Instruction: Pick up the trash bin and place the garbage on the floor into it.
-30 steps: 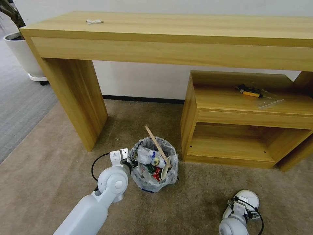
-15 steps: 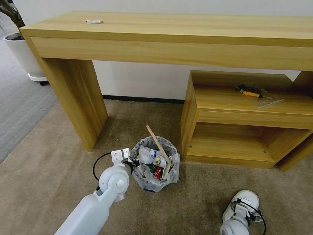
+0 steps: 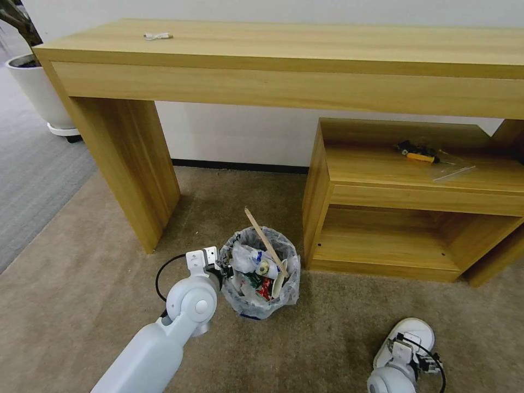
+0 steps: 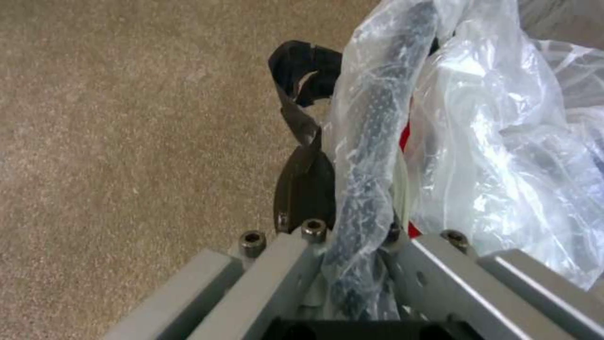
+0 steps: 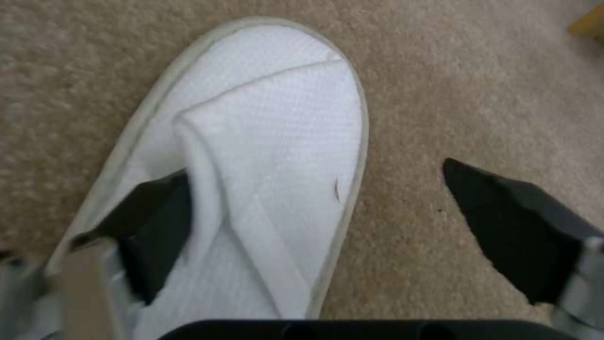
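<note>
Carpet, the beige floor (image 3: 98, 262), carries the trash bin (image 3: 261, 297), which stands just in front of the low wooden shelf unit (image 3: 393, 218), at its left end. My left gripper (image 4: 343, 208) pinches the bin's bag-covered rim; one dark finger (image 4: 302, 189) shows outside the rim, the other is hidden under crinkled plastic. Garbage inside is hard to sort out apart from a wooden stick (image 3: 266, 243) poking up. Well right of the bin, my right gripper (image 5: 314, 208) is spread around a white slipper (image 5: 264, 156), one finger tucked under its strap; the slipper's heel is cut off.
</note>
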You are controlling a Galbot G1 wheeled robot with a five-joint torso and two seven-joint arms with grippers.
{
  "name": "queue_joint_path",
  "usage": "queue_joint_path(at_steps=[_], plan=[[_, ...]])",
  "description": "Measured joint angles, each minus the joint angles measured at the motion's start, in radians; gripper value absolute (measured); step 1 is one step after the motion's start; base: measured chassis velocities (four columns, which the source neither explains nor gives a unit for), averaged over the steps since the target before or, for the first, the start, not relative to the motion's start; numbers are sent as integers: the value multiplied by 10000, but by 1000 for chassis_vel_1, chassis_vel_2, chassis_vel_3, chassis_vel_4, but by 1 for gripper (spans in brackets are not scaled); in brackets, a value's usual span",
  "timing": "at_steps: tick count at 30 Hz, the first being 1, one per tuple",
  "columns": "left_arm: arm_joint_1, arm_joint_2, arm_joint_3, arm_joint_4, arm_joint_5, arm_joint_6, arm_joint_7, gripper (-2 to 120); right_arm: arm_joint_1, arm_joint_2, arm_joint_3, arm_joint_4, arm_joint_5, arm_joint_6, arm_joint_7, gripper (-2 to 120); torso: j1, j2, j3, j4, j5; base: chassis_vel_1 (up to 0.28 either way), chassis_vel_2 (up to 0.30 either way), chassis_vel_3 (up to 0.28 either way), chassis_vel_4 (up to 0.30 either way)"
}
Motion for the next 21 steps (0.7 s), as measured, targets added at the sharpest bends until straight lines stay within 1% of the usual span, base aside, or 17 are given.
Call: queue_joint_path(at_steps=[1,3,4,7,8,9,12,13,15,16,17,18,19,21], plan=[[0,0,0,0,0,0,0,0,0,0,0,0,0,0,0,88,0,0,0,0,0,0,0,0,0],[3,6,-1,5,3,-2,-1,0,2,-16,47,-40,-7,18,1,80,0,0,0,0,0,0,0,0,0],[7,8,-6,6,4,-2,-1,0,-3,-31,68,-54,-15,35,-1,73,0,0,0,0,-1,0,0,0,0],[8,9,-10,5,3,-4,-1,0,-3,-32,76,-61,-16,44,-2,71,0,0,0,0,0,0,0,0,0],[8,18,-32,0,2,-10,-1,0,11,-10,85,-104,-20,94,-3,59,0,0,0,0,0,0,0,0,0],[8,18,-32,0,2,-10,-1,0,11,-10,85,-104,-20,94,-3,59,0,0,0,0,0,0,0,0,0],[32,41,-53,-25,1,-18,-1,0,44,39,85,-110,-47,118,-2,44,0,-1,0,1,0,0,0,0,0],[32,41,-53,-25,1,-18,-1,0,44,39,85,-110,-47,118,-2,44,0,-1,0,1,0,0,0,0,0],[47,43,-56,-28,1,-20,-1,0,59,54,85,-115,-74,138,-1,37,0,0,0,0,0,0,0,0,0],[53,43,-59,-32,2,-22,-1,0,67,60,85,-123,-77,144,1,30,0,-1,0,1,0,0,0,0,0],[53,43,-59,-32,2,-22,-1,0,67,60,85,-123,-77,144,1,30,0,-1,0,1,0,0,0,0,0],[54,40,-64,-34,4,-23,-1,0,67,60,85,-124,-82,148,1,25,1,0,0,1,0,0,0,0,0],[54,37,-65,-33,4,-23,-1,0,68,59,85,-124,-85,150,1,23,0,0,0,0,0,0,0,0,0],[60,22,-65,-33,12,-25,0,0,61,53,107,-133,-96,162,1,12,1,0,0,0,0,0,0,0,0]])
